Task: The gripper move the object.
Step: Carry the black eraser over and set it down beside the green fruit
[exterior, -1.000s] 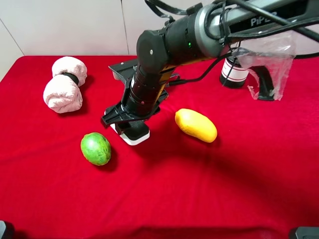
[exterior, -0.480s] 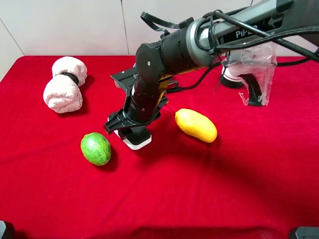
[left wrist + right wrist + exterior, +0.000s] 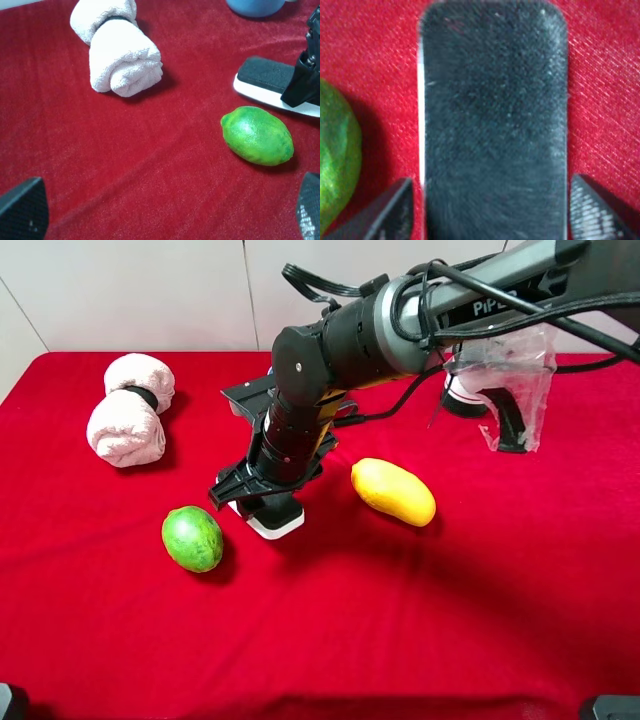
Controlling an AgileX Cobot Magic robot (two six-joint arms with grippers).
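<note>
— One red cloth (image 3: 480,620) covers the whole table. What's the biggest thing over it?
— The black right arm (image 3: 350,335), stretched in from the far right and across the middle. Next comes the rolled pale towel (image 3: 130,410) at the far left, well apart from the rest.
— Then the fruit?
— A yellow mango (image 3: 393,491) lies just right of the arm's wrist. A green round fruit (image 3: 192,538) sits nearer the front, to the left.
— And the eraser?
— The eraser (image 3: 278,523) lies flat on the cloth between the two fruits, near the green one, black felt up and white base down. The right gripper (image 3: 262,502) straddles it, a finger (image 3: 395,212) along each long side. I cannot tell whether they press on it.
— The other one?
— The left gripper (image 3: 165,215) is held high, well away from the green fruit, jaws spread wide.
</note>
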